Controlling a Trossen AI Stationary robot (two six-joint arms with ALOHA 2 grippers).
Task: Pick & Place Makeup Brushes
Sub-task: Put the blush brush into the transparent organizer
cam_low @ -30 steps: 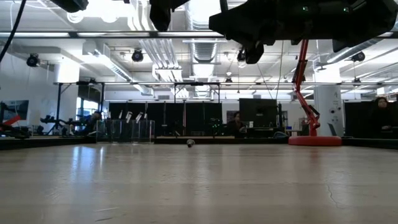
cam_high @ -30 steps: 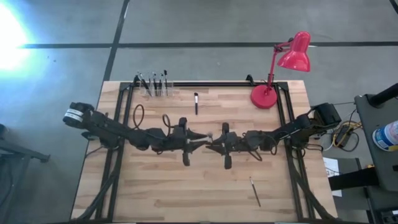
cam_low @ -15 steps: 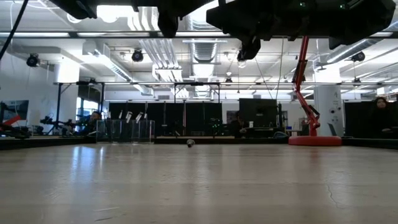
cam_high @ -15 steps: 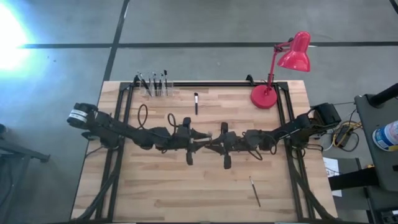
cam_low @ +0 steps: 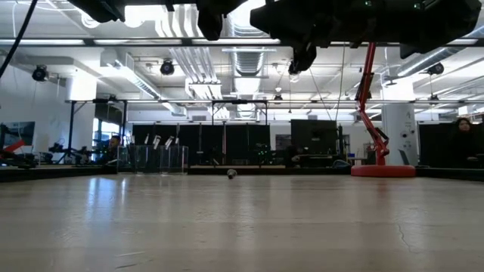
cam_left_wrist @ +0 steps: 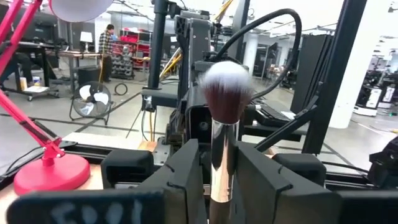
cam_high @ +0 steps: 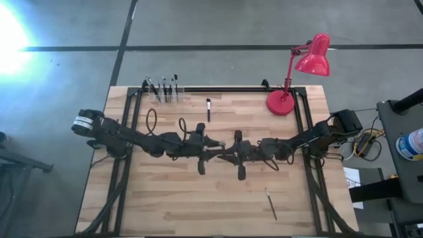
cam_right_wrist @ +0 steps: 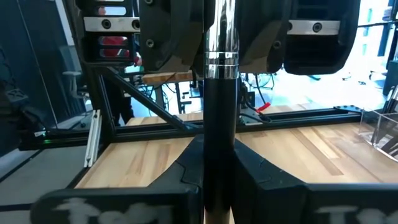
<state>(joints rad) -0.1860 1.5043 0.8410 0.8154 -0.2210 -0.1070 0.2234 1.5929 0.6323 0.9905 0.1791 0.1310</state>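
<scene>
One makeup brush (cam_left_wrist: 222, 118), with a fluffy white-tipped head, a silvery ferrule and a dark handle, stands roughly upright, head up, between my two grippers above the middle of the table. From above, its pale head (cam_high: 223, 141) shows as a spot. My left gripper (cam_high: 213, 143) comes from the left and is closing on the brush. My right gripper (cam_high: 230, 151) comes from the right and is shut on it lower down. Several more brushes stand in a clear holder (cam_high: 163, 90) at the far left. My left gripper has the brush's silvery ferrule (cam_left_wrist: 222, 167) between its two open fingers, just below the head. The fingers lie level, from the table's left, across the brush. The brush is clear of the table. My right gripper pinches the dark handle (cam_right_wrist: 219, 143) between its two fingers, below the ferrule (cam_right_wrist: 221, 37). The fingers lie level, from the table's right, across the brush. The brush stands upright in the hold, clear of the table.
One brush (cam_high: 208, 109) lies on the wood at the far middle and also shows in the low view (cam_low: 231, 174). Another brush (cam_high: 271, 203) lies near the front right. A red desk lamp (cam_high: 283, 100) stands at the far right. Black frame rails run along the table's sides.
My left gripper has gone only slightly toward the table's right edge, at the brush at my right gripper. My right gripper and the brush have stayed about where they were.
</scene>
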